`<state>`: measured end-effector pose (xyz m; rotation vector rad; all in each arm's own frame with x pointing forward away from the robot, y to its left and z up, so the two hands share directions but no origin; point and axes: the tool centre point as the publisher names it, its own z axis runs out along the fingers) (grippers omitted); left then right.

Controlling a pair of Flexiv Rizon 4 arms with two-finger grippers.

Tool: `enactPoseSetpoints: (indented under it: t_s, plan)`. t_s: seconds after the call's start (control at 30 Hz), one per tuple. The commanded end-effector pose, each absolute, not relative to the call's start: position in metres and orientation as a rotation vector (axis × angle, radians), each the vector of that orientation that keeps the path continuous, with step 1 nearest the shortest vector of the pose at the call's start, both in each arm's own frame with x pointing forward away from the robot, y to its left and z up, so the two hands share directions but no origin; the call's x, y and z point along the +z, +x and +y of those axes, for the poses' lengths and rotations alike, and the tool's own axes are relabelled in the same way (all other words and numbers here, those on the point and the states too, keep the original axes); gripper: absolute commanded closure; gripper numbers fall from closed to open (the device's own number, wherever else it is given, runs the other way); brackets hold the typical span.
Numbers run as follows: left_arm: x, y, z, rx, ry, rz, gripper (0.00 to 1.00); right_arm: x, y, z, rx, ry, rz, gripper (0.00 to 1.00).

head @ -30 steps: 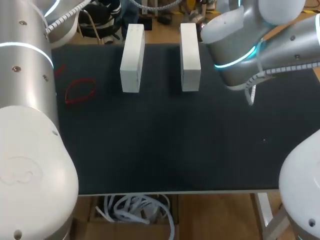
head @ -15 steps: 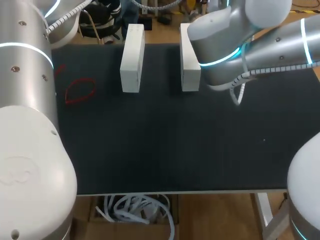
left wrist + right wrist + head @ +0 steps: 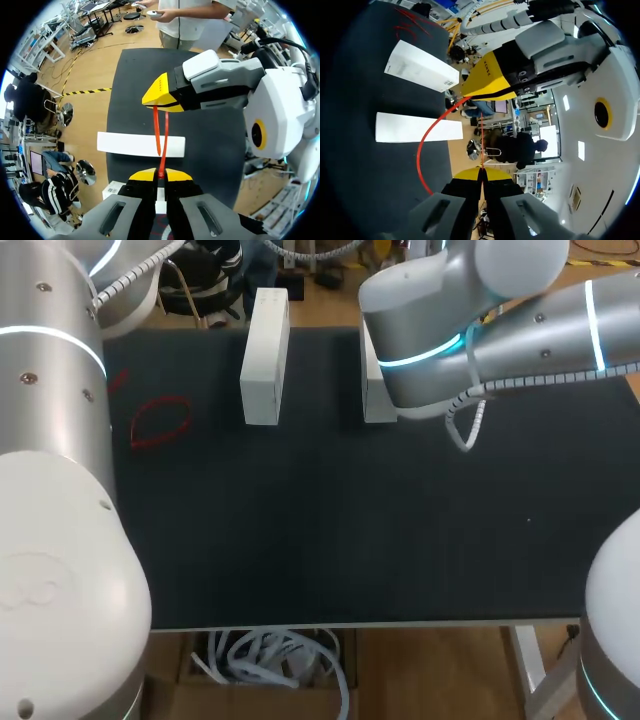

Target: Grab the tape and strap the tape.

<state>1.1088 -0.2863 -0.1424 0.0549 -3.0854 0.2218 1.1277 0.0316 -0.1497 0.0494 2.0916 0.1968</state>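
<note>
Seen from above, the right arm (image 3: 440, 330) is over the counter (image 3: 330, 530). It covers most of the block just to the right of the left white block (image 3: 265, 355). A red loop (image 3: 160, 420) lies flat on the counter, off to the left of that same block. This view hides both hands. Only the wrist views show them.

The left wrist view shows the left hand (image 3: 160, 175). Its yellow tips are pressed tight together on the red tape (image 3: 160, 132). The tape runs from there to the right hand (image 3: 159, 102), which pinches the other end just as tight. On the way the tape crosses in front of a white block. I cannot tell which block it is.

The right wrist view shows one thing more. Between the two hands, the tape bows out in a long curve and passes the end of a white block. I cannot tell if it touches the counter.
</note>
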Motion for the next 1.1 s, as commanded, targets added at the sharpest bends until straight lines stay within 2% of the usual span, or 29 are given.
enactPoseSetpoints:
  t_s: [0.03, 1.1]
  plan:
    - [-0.142, 1.11, -0.287, 0.215, 0.056, -3.081, 1.0, -0.146, 1.129, 0.035, 0.176, 0.035, 2.097, 1.0]
    - [-0.142, 1.11, -0.287, 0.215, 0.056, -3.081, 1.0, -0.143, 1.13, 0.053, 0.111, -0.048, 2.068, 1.0]
